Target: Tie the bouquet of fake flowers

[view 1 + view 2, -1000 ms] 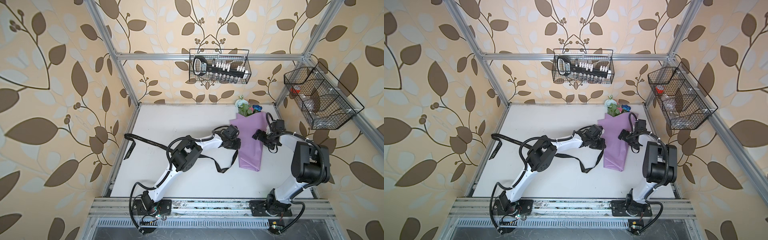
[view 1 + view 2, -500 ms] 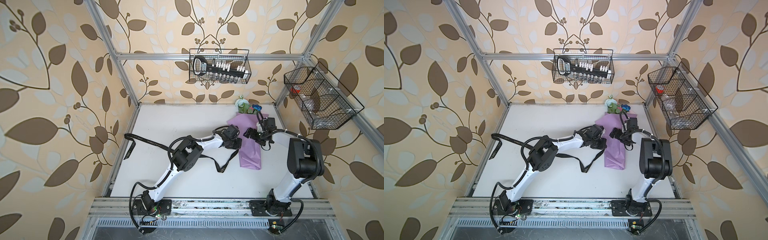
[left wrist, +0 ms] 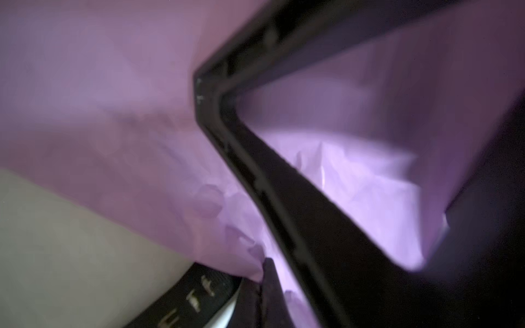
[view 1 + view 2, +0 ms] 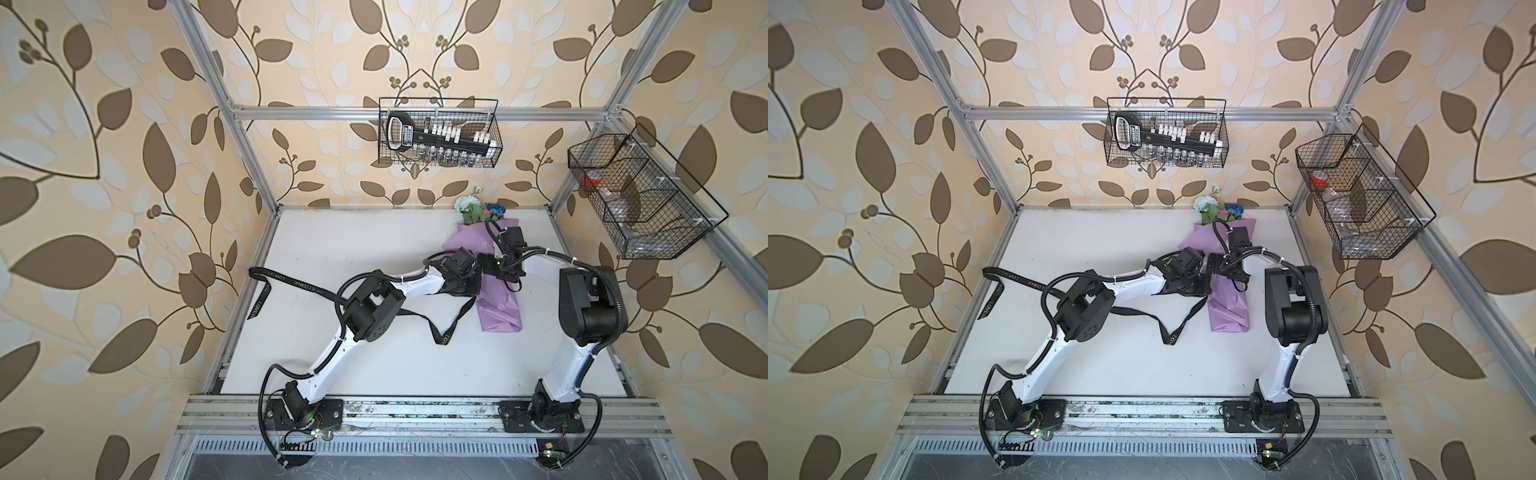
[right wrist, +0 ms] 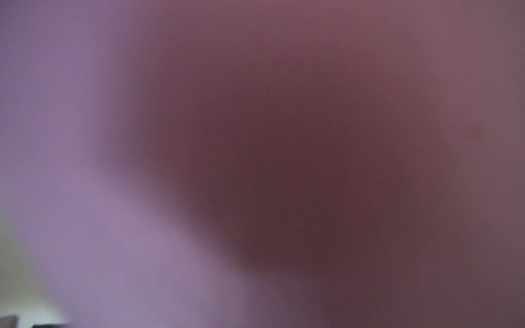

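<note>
The bouquet of fake flowers lies at the back right of the table in both top views, with its blooms (image 4: pixel 478 208) toward the back wall and its lilac wrapping paper (image 4: pixel 500 311) toward the front. A black ribbon (image 4: pixel 307 286) with white lettering runs from the left table edge under my left arm and rises to my left gripper (image 4: pixel 473 289). That gripper is shut at the paper's left edge, with the ribbon (image 3: pixel 193 301) leading into its jaws. My right gripper (image 4: pixel 484 266) reaches across the bouquet's middle and stands open. Its black fingers (image 3: pixel 284 198) frame the paper in the left wrist view. The right wrist view shows only blurred lilac paper (image 5: pixel 113 227).
A wire basket (image 4: pixel 438 137) with a black tool rack hangs on the back wall. A second wire basket (image 4: pixel 640 199) hangs on the right wall. Aluminium frame posts stand at the table corners. The ribbon's slack loops on the table (image 4: pixel 440 338) in front of the left gripper.
My right gripper has swung left over the bouquet until it nearly meets the left gripper. The left gripper's jaws have closed, and the paper has bunched narrower.
</note>
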Robot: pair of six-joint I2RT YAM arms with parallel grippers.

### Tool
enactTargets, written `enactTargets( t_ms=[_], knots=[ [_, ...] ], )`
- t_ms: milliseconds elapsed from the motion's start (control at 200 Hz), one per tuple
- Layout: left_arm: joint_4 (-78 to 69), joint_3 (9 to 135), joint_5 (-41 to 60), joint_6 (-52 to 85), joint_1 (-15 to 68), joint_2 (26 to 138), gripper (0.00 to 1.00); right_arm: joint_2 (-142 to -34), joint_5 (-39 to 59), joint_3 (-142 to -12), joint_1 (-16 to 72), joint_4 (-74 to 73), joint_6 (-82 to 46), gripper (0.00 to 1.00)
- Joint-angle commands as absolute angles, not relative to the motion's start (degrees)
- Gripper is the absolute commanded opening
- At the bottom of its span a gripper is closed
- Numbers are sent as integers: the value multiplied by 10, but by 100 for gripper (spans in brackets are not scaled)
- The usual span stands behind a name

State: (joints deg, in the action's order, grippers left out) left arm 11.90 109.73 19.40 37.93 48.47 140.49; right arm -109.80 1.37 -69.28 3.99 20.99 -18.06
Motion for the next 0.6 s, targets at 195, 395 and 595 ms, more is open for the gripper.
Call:
enactTargets(
  t_ms=[195, 395, 595],
  knots=[
    [108, 1080, 204, 362, 496, 1391, 3, -1197, -81, -712, 67, 345, -170, 72],
    [81, 1034, 205, 367, 496, 1340, 16, -1209, -131, -744, 63, 369, -158, 18],
    [52, 969, 200, 359, 496, 1257, 45, -1172, -160, -751, 35, 375, -148, 0]
  ],
)
